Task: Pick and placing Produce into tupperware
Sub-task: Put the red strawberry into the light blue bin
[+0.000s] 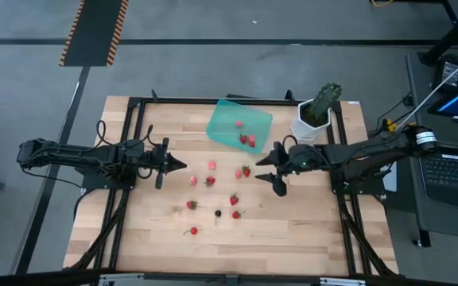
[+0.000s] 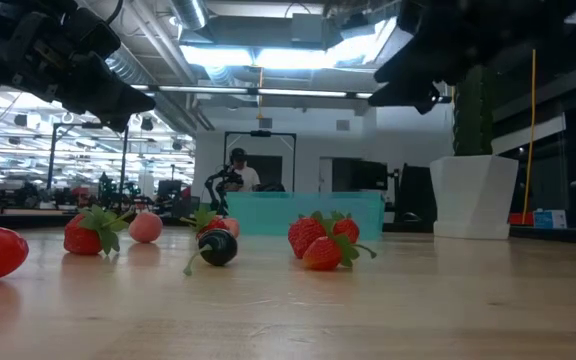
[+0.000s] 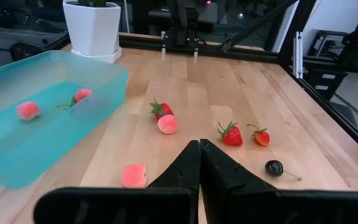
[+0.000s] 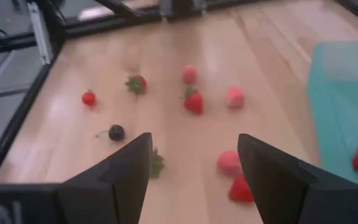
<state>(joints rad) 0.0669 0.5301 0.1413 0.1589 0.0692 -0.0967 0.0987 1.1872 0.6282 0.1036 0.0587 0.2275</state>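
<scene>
Four berries lie in the tupperware [image 1: 227, 121]; about ten wait on the counter [image 1: 157, 230] at its six o'clock. Right gripper [image 1: 273, 169] is spread wide and empty; left gripper [image 1: 183, 165] is pressed together and empty.

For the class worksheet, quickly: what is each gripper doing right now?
Left gripper: shut, holding nothing, above the table.
Right gripper: open, holding nothing, above the berries near the tupperware.

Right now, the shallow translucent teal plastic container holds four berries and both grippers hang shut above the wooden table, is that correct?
Not quite: only the left gripper is shut. The right gripper hangs open, as the right wrist view shows. The teal container does hold four berries.
</scene>
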